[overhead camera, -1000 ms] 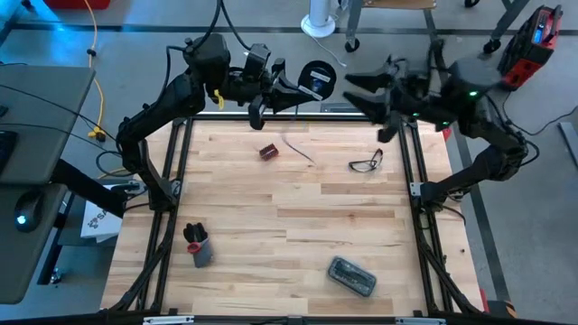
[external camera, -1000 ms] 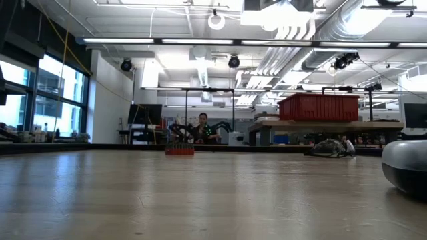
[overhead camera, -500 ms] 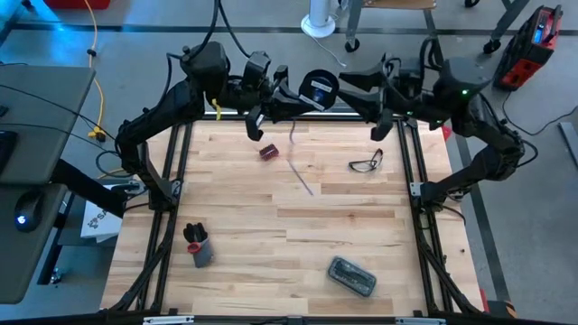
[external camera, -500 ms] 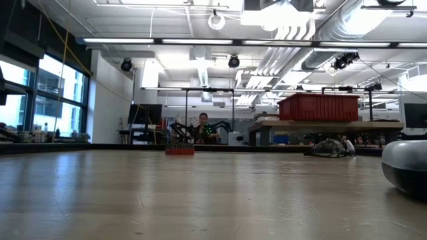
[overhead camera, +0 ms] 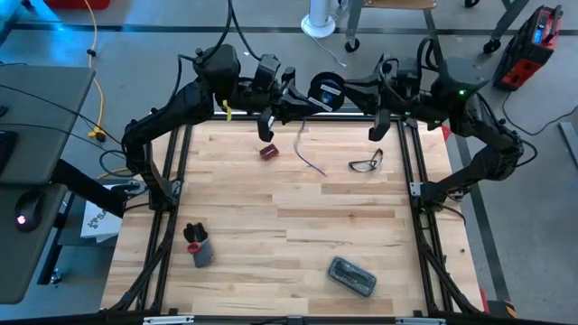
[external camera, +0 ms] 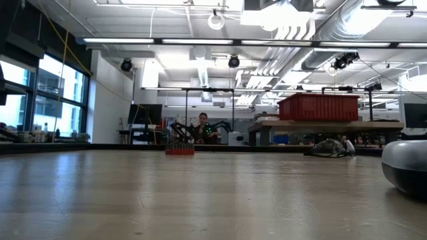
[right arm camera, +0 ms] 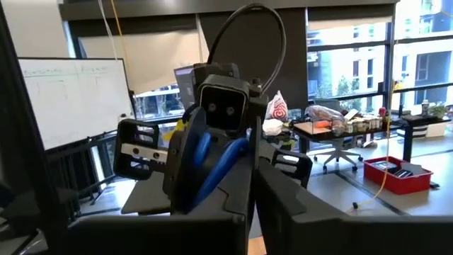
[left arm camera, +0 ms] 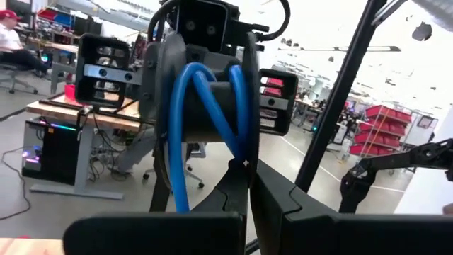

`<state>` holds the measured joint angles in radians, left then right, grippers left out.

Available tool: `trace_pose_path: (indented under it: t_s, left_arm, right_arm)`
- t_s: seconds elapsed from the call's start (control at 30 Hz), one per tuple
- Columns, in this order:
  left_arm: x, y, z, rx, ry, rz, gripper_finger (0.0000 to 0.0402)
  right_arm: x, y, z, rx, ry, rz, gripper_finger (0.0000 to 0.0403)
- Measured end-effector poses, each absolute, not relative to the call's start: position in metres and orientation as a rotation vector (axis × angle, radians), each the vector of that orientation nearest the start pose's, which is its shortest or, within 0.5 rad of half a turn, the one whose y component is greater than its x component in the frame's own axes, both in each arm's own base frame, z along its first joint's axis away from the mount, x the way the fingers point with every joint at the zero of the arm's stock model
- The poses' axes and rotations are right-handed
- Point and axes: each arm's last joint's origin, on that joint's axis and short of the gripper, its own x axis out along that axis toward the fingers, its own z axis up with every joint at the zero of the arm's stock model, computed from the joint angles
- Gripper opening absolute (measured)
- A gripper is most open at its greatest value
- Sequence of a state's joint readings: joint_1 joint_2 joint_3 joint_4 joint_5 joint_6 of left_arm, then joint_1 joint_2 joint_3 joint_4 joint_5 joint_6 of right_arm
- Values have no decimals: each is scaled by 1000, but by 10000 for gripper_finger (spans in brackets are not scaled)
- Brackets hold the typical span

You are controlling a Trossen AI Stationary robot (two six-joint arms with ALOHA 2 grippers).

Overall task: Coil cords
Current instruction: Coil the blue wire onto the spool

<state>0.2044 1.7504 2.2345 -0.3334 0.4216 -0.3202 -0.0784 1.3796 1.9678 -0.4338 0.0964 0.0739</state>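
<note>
Grey case (overhead camera: 351, 277): lay at the lower right of the high view, nearest the camera side of the table (overhead camera: 271, 226), well apart from the work; not part of this step.
Dark pen holder (overhead camera: 197, 245): stood at the lower left, also idle.
Glasses (overhead camera: 367, 163): lay on the wood right of centre, below the right arm, untouched.
Red block (overhead camera: 268, 152): rested left of centre, just under the left arm's reach.
Loose cord end (overhead camera: 312, 161): a thin tail trailed down from the reel onto the upper middle of the table, judged to be the length not yet wound.
Reel (overhead camera: 324, 92): held off the table at the upper centre of the high view, between the two arms, its blue-white patch facing up; blue cord (left arm camera: 205, 106) was wrapped in several turns round its core.
Left gripper (overhead camera: 302, 104): fingers closed on the reel from the left, apparently to hold it steady.
Right gripper (overhead camera: 361, 90): met the reel from the right with fingers drawn together; both wrist views showed the reel directly ahead, but whether it gripped the reel or the cord I could not tell.
Judgement: the reel was held aloft between both arms so the hanging tail could be wound on.
</note>
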Motion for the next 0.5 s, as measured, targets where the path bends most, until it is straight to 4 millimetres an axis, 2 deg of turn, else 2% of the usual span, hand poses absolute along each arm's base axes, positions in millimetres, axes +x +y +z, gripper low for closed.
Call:
trace_pose_path:
  t_s: [0.23, 0.5]
  left_arm:
    - [344, 61, 545, -231, -117, -237, 6]
    - [341, 62, 542, -275, -70, -240, 67]
  right_arm:
    - [234, -21, 564, 63, -164, -169, 2]
    - [223, -23, 565, 33, -147, -188, 1]
